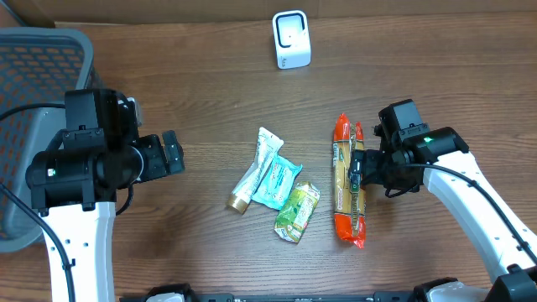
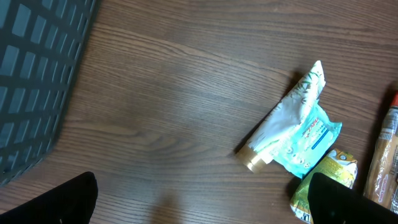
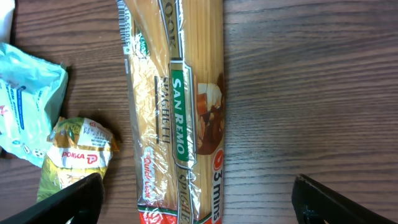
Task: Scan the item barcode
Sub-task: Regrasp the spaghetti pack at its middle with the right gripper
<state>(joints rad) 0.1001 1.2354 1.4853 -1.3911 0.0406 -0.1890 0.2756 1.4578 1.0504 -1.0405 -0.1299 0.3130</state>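
Spread wide and holding nothing, the right pincer [image 3: 202, 200] hangs over the spaghetti pack [image 3: 177, 112], which lies flat on the tabletop [image 3: 311, 74] beside a green sachet [image 3: 74, 155], seemingly lined up for a lift toward the white scanner [image 1: 291, 39]. The right arm reaches in with its wrist bent downward. The left pincer [image 2: 202, 205], also released, hovers near the basket [image 1: 33, 59].

The worktop [image 1: 210, 92] carries one spaghetti pack [image 1: 348, 189], one tube [image 1: 256, 172], one teal pouch [image 1: 278, 182], one green pouch [image 1: 298, 212], one white scanner [image 1: 291, 39] and one grey basket [image 1: 33, 75].
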